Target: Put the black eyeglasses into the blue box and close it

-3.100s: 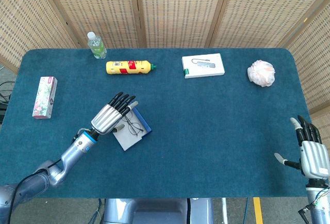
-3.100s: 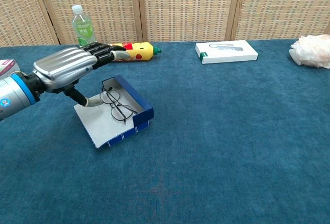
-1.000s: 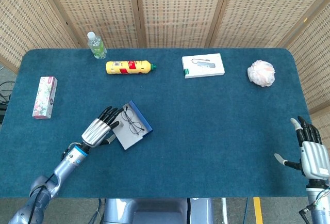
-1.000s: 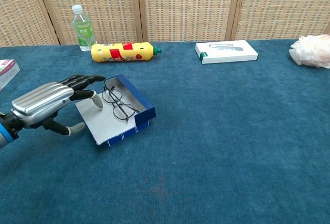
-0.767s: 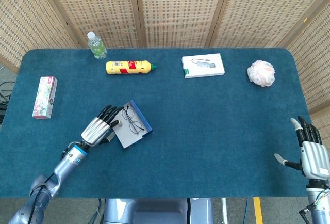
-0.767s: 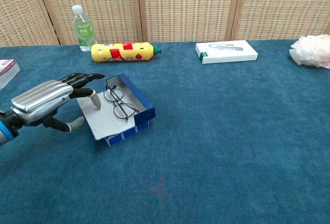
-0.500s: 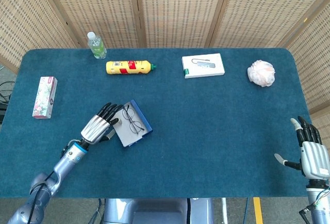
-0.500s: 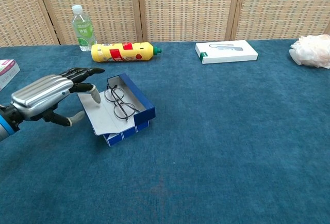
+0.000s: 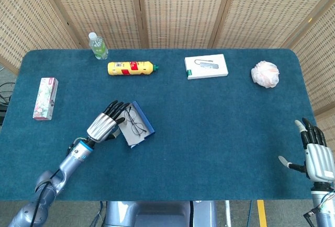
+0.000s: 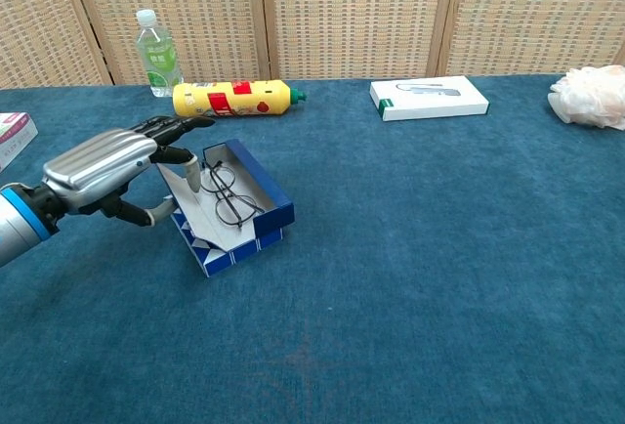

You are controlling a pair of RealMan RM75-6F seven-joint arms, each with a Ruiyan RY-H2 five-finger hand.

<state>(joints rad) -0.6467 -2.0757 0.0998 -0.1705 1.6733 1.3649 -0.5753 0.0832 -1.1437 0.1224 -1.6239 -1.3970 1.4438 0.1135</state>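
Note:
The blue box (image 9: 144, 128) (image 10: 262, 213) sits left of the table's middle with the black eyeglasses (image 9: 134, 122) (image 10: 227, 197) lying inside it. Its white lid flap (image 10: 198, 211) (image 9: 125, 131) is tilted up off the cloth on the box's left side. My left hand (image 9: 104, 124) (image 10: 109, 170) holds that flap, with a fingertip on its inner face and the thumb behind it. My right hand (image 9: 315, 156) hovers at the table's near right corner, fingers spread and holding nothing; the chest view does not show it.
Along the far edge stand a clear water bottle (image 9: 97, 46) (image 10: 157, 50), a lying yellow bottle (image 9: 131, 68) (image 10: 230, 98), a flat white box (image 9: 206, 66) (image 10: 428, 97) and a crumpled white bundle (image 9: 265, 74) (image 10: 589, 94). A pink carton (image 9: 45, 98) lies far left.
My left hand has moved toward the box and raised the lid flap from flat on the cloth to a steep tilt. The eyeglasses and the right hand have not moved.

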